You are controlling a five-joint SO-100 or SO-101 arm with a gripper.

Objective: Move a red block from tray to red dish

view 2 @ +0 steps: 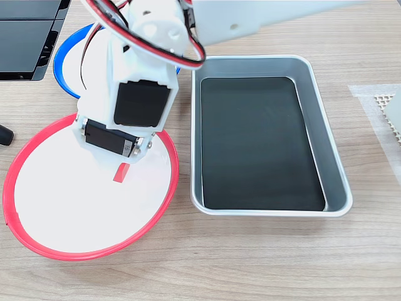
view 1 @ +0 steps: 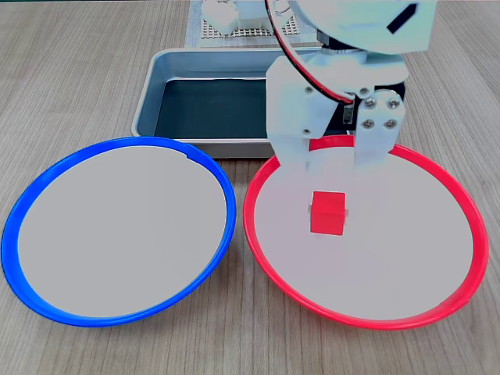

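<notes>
The table (view 1: 94, 47) carries everything, a pale wood-grain surface. The red dish (view 1: 461, 211) lies at 4 o'clock in a fixed view, touching or nearly touching the blue-rimmed dish (view 1: 23, 211) at 8 o'clock. The tray (view 2: 326, 119) sits just beyond both dishes, its dark floor bare. The arm (view 1: 344, 31) hangs over the red dish's far rim, and the fingers (view 1: 332, 160) are closed on the red block (view 1: 327, 212), held low over the dish's pale centre. The delivery step looks nearly done and the release still to come. The next move is likely the release, then a retreat: lifting straight up and swinging back without the open fingers clipping the block. Nothing blocks that path; a dark panel (view 2: 28, 37) lies at 10 o'clock in another fixed view, well apart
</notes>
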